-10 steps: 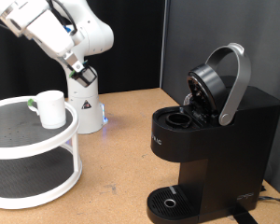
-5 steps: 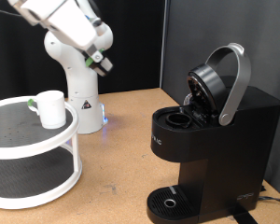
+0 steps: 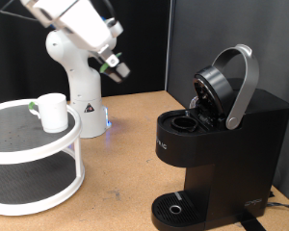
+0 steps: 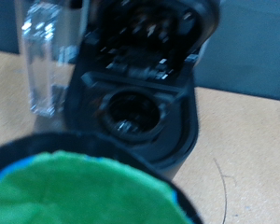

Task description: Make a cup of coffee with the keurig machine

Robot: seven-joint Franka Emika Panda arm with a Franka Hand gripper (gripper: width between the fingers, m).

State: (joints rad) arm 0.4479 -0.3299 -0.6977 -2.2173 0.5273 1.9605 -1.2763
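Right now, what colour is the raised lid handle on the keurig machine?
Silver-grey, curving over the black keurig machine; the lid handle shows best in the exterior view.

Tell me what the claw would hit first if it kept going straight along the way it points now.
Probably the open round pod chamber of the large black boxy keurig machine: the wrist view looks almost straight into it. The claw holds a green-topped pod; depth is unclear, nothing shows between.

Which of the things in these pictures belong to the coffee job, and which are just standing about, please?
Part of the job:
- coffee machine, lid raised, pod chamber open
- white cup, on the rack's top shelf
- green-topped pod, close under the wrist camera
- gripper, in the air between rack and machine

Just there:
- white two-tier rack
- wooden table
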